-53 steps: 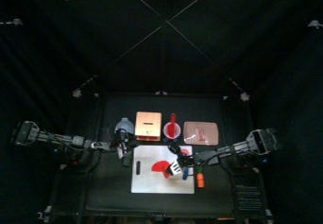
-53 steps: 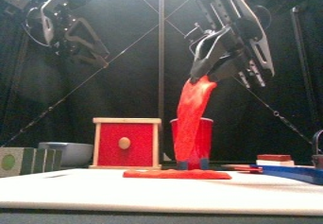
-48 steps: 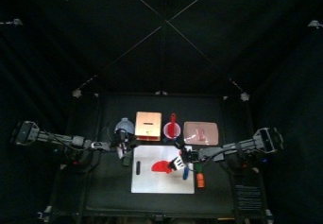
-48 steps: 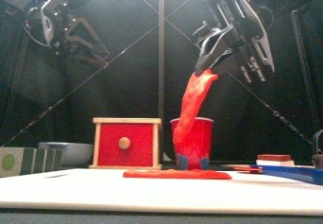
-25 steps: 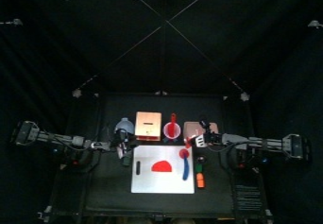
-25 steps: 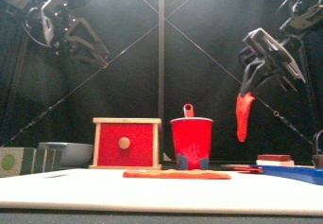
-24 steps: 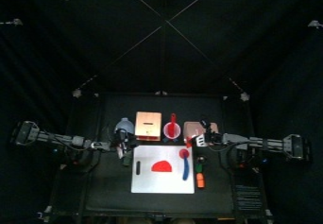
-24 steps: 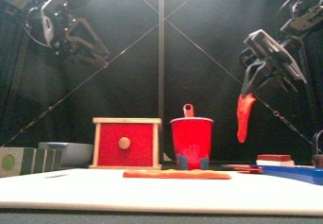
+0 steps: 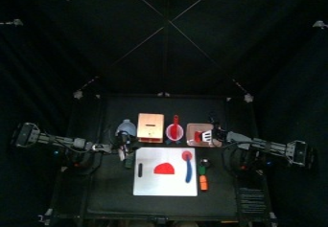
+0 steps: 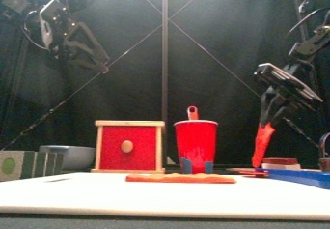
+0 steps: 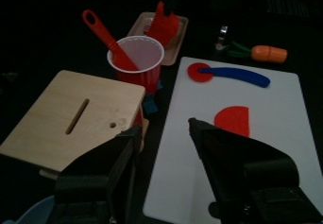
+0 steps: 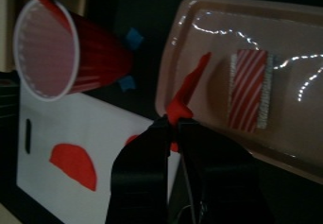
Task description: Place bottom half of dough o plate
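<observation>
Red dough [image 9: 206, 137], in the top view, now hangs from the right gripper [image 9: 209, 137] over the pink plate [image 9: 201, 126]; a second ago that gripper was down over the white board [image 9: 167, 184], beside the red half-disc [image 9: 166, 169] that stays there. The left gripper [image 9: 119, 150] rests off the board's left edge, near the wooden box [image 9: 150, 127] and grey-blue bowl.

Front view: the right gripper [image 10: 271, 120] has swung from the middle out to the right, and the dough strip [image 10: 264, 144] dangles from it, its lower end close to the low things on the table there. The cup [image 10: 196, 144] and box [image 10: 130, 147] stand unmoved.

Left wrist view: the left jaws stand apart and empty above the board [image 11: 214, 171], with the half-disc [image 11: 235, 120] lying on it.

Right wrist view: the right jaws are pinched on the upper end of the dough [image 12: 187, 83], which drapes across the plate's rim [image 12: 171, 62]. The carry looks nearly done; lowering and letting go remain.
</observation>
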Robot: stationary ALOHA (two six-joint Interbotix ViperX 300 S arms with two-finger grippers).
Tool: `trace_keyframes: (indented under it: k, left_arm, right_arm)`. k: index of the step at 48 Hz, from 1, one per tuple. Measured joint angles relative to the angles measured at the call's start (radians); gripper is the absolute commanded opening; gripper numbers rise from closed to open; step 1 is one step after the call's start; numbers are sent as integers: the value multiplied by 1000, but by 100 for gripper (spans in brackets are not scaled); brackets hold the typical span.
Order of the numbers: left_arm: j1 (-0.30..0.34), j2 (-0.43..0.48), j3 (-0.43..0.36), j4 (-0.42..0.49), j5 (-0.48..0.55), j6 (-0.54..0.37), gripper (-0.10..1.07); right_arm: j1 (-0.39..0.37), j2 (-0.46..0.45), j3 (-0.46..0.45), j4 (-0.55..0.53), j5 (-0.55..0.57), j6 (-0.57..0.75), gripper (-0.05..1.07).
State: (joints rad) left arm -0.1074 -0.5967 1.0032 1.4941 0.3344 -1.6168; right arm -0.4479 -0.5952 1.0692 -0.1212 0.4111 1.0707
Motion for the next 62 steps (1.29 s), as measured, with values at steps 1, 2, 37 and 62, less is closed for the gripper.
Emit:
trace_keyframes:
  k: [1, 2, 37, 62]
  left_arm:
    - [0, 0, 0, 0, 0, 0, 83]
    - [0, 0, 0, 2, 0, 0, 83]
    - [5, -2, 3, 0, 0, 0, 83]
    - [15, -2, 3, -2, 2, 0, 83]
  right_arm:
    - [-3, 0, 6, -2, 0, -2, 47]
    - [-6, 0, 12, -2, 0, -2, 47]
    - [-133, -37, 77, -118, 54, -2, 48]
    - [-130, -37, 115, -114, 192, -2, 62]
